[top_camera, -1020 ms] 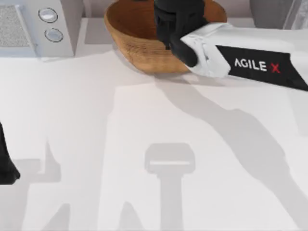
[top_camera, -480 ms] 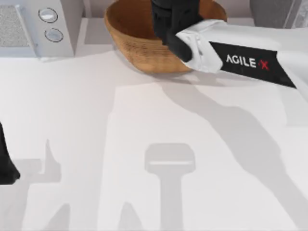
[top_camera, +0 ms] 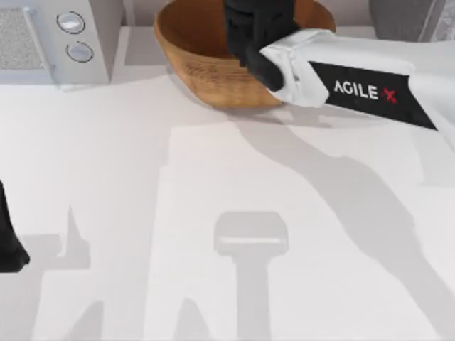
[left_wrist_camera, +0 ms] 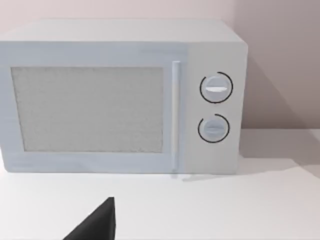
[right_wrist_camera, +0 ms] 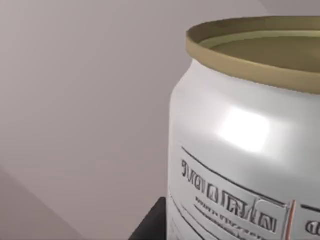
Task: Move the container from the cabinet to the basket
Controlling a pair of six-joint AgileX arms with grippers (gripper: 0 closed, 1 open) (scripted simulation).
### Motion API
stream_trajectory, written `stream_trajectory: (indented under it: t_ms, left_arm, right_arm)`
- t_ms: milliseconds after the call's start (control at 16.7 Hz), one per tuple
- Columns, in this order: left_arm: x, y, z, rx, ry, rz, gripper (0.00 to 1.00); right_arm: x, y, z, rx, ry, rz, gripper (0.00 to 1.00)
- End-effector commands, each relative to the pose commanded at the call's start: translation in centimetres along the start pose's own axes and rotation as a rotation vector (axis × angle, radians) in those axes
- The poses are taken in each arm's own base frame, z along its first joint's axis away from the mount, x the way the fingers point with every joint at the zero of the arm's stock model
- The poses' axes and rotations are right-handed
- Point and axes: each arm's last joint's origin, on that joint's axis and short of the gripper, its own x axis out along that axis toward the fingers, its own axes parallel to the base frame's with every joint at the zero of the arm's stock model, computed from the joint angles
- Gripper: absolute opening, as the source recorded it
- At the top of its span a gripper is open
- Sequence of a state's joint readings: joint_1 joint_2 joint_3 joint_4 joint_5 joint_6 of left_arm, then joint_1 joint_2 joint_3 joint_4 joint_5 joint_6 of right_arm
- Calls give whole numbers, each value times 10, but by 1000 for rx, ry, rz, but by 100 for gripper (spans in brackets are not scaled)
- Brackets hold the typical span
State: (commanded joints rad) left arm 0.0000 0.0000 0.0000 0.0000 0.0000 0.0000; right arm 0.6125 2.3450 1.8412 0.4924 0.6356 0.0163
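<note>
Hovering over the basket (top_camera: 206, 53) at the table's far edge, the right hand (top_camera: 250, 28) grasps the container (right_wrist_camera: 245, 145); lowering and releasing comes next.

White microwave (left_wrist_camera: 122, 95), speckled door panel (left_wrist_camera: 87, 109), vertical handle (left_wrist_camera: 175, 115), two round knobs (left_wrist_camera: 216, 88); I see it standing on white worktop (left_wrist_camera: 225, 210).
</note>
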Motion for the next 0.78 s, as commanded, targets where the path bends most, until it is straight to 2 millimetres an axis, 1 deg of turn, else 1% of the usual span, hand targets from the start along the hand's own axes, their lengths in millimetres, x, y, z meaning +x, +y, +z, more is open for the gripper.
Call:
stream_trajectory:
  t_ms: [420, 480, 780]
  left_arm:
    - [0, 0, 0, 0, 0, 0, 100]
    - [0, 0, 0, 0, 0, 0, 100]
    - [0, 0, 0, 0, 0, 0, 100]
  right_arm:
    - [0, 0, 0, 0, 0, 0, 98]
    - [0, 0, 0, 0, 0, 0, 100]
    - [0, 0, 0, 0, 0, 0, 100]
